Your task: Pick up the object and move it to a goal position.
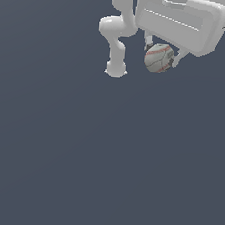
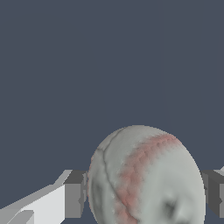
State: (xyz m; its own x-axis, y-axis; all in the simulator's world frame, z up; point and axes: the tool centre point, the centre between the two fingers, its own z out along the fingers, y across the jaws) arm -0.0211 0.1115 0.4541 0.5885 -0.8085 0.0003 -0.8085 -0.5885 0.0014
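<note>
The object is an off-white ball with thin red seam lines, like a baseball. It hangs near the top of the exterior view, held between the two fingers of my white gripper, which is shut on it from both sides. In the wrist view the ball fills the space between the grey pads, one on each side and both pressed against it. The ball looks lifted off the dark floor. No goal marker shows in either view.
The arm's white links and base stand at the exterior view's left of the ball. A plain dark blue-grey floor spreads below it.
</note>
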